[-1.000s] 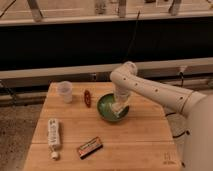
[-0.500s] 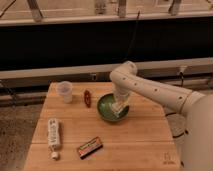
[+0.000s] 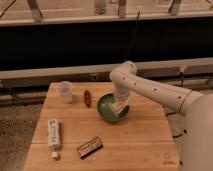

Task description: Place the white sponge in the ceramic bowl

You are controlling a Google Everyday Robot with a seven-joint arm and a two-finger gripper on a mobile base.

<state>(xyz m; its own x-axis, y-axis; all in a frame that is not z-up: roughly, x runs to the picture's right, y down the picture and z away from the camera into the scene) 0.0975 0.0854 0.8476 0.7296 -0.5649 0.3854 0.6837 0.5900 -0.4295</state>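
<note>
one ceramic bowl (image 3: 109,108) sits on the bench (image 3: 145,137), glossy green, near the middle toward the back. one clear plastic cup (image 3: 64,91) stands at the back left corner, and one small dark red thing (image 3: 87,97) lies between the cup and the bowl, apart from both. one long white tube (image 3: 53,133) with print lies along the left side, its cap pointing to the front edge. one dark bar with a red label (image 3: 89,147) lies at an angle near the front, right of the tube. that makes five loose things on the wood, plus one pale piece inside the bowl.

the white arm (image 3: 150,90) comes in from the right, bends at a rounded joint behind the bowl and drops steeply down. the hand (image 3: 118,107) hangs right in the bowl's mouth, over its right half. a pale off-white patch sits at its tip, low in the bowl: that looks like the white sponge (image 3: 117,108), but whether the hand grips it or has let go, one cannot tell.

against the picture half a second back, nothing on the bench has shifted: cup, tube, bar and bowl lie just where they lay, and the arm keeps the same bend with the hand down in the bowl.
</note>
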